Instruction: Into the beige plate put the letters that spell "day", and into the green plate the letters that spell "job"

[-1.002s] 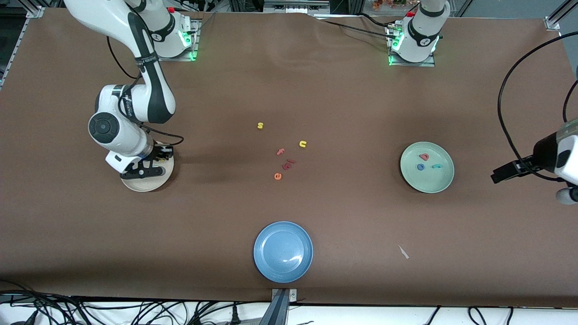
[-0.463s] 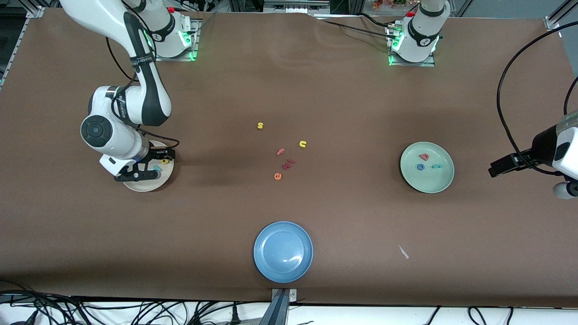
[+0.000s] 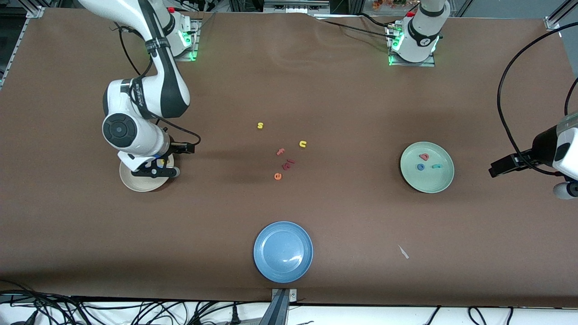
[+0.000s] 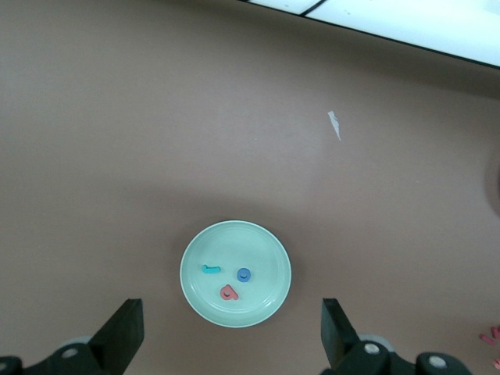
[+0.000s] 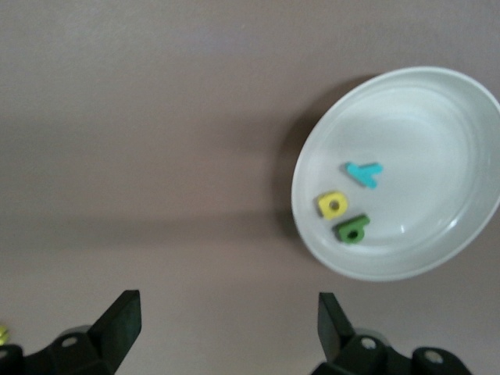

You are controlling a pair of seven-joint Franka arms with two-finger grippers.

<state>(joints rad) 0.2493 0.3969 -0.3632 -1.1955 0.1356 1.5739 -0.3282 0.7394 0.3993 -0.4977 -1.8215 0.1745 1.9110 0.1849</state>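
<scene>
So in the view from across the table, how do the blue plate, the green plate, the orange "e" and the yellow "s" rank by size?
Largest to smallest:
1. blue plate and green plate: about alike; blue looks slightly larger, but sits nearer the camera.
2. orange "e".
3. yellow "s", nearly the same, too small to separate surely.

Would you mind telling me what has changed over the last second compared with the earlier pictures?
The right gripper opened over the beige plate, leaving the last letter there, then lifted and drifted toward the table's middle; the green "d", yellow "a" and teal "y" now lie in it. The left gripper stayed open and waiting, and the green plate and loose letters did not move.
</scene>
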